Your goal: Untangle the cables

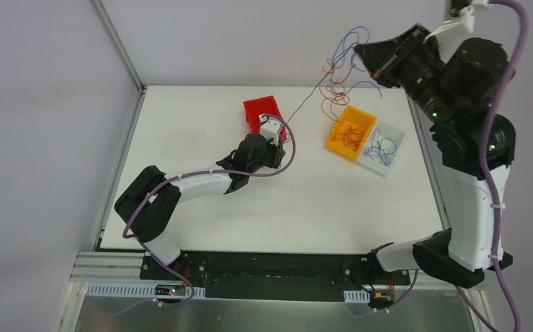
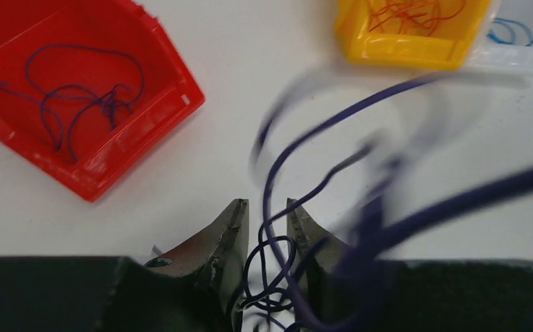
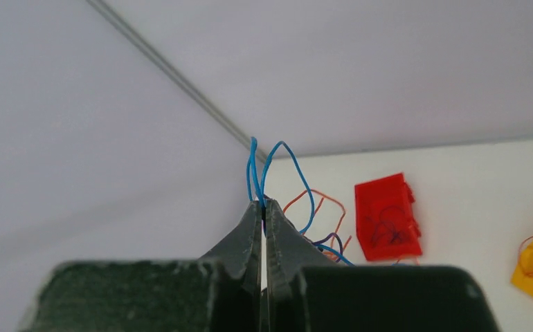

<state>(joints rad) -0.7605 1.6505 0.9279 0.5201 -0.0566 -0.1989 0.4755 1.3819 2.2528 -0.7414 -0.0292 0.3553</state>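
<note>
My right gripper point(image 1: 362, 52) point(image 3: 264, 202) is raised above the table's far edge, shut on blue strands of the cables point(image 3: 255, 173). A tangle of blue and red-orange cables point(image 1: 338, 75) hangs from it. One thin strand point(image 1: 305, 102) runs down from the tangle to my left gripper point(image 1: 273, 127). In the left wrist view, the left gripper point(image 2: 265, 207) hovers over the table beside the red bin point(image 2: 139, 149). Its jaws stand a little apart, with blurred dark purple cable point(image 2: 277, 249) looped between them, not pinched.
The red bin point(image 1: 260, 109) holds purple cables point(image 2: 77, 97). A yellow bin point(image 1: 333, 142) point(image 2: 402, 52) holds red-orange cables, and a clear bin point(image 1: 396, 133) next to it holds blue ones. The frame post point(image 1: 118, 41) stands at the back left.
</note>
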